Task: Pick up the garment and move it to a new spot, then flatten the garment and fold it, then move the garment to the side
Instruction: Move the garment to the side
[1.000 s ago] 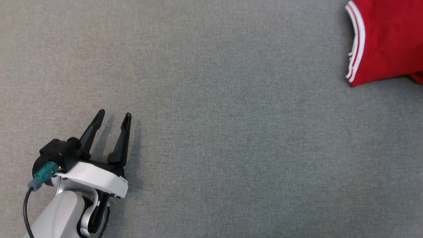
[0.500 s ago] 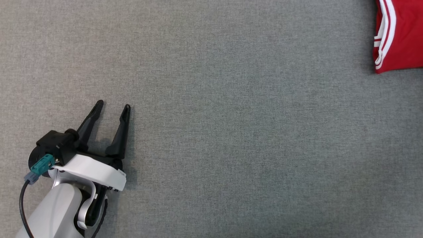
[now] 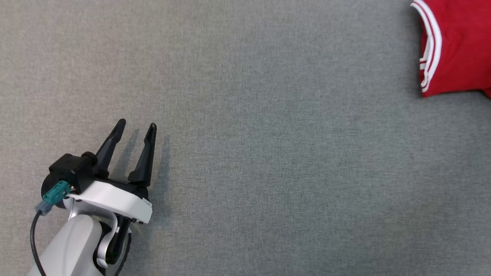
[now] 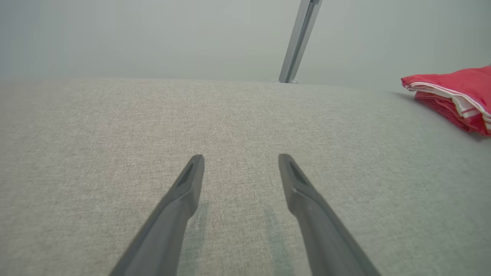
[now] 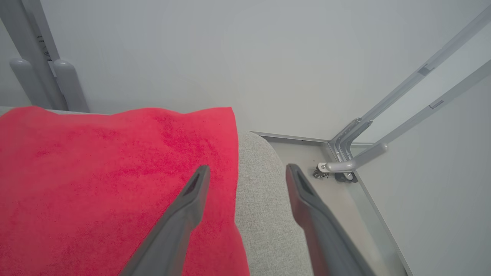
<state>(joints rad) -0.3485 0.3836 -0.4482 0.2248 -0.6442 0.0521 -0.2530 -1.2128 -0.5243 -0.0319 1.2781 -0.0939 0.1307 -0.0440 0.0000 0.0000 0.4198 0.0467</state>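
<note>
The garment point(image 3: 458, 46) is red with white-striped trim and lies folded at the far right of the grey fabric table point(image 3: 268, 153). From the left wrist view the garment point(image 4: 454, 94) is a flat stack at the right. My left gripper point(image 3: 135, 128) hovers open at the lower left, far from it, with nothing between its fingers point(image 4: 184, 191). My right gripper point(image 5: 245, 172) is open above the garment point(image 5: 96, 184) near the table's corner; its left finger is over the red cloth, its right finger past the edge, and nothing is held.
The rounded table corner point(image 5: 261, 180) drops to the floor point(image 5: 307, 153) on the right. Grey metal frame legs with a caster point(image 5: 337, 172) stand there. A slanted metal post point(image 4: 299, 42) rises behind the table's far edge.
The head camera has swung, so the garment shifts at the frame's right edge. My left gripper stays open and hardly moves.
</note>
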